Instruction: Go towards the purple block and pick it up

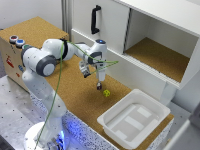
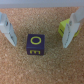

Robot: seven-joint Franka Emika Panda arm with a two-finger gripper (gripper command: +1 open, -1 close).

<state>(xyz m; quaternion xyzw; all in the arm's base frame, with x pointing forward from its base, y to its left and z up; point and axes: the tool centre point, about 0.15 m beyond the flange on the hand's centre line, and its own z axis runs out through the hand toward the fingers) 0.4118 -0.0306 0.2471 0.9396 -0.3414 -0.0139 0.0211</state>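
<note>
The purple block (image 2: 35,45) lies on the cork table top and has a yellow ring and yellow marks on its faces. In the wrist view it sits between my two fingers, a little nearer one of them. My gripper (image 2: 38,45) is open and above the block, and the fingers do not touch it. In the exterior view my gripper (image 1: 99,86) points down over the cork counter and the purple block shows just below it. A yellow-green block (image 2: 63,26) lies just behind one finger (image 2: 71,31). It also shows in the exterior view (image 1: 106,93), to the gripper's right.
A white plastic tray (image 1: 112,122) stands on the counter toward the exterior view's right. A white cabinet with a black handle (image 1: 95,20) and an open compartment (image 1: 157,55) rises behind the counter. A box with coloured buttons (image 1: 16,41) is at the left.
</note>
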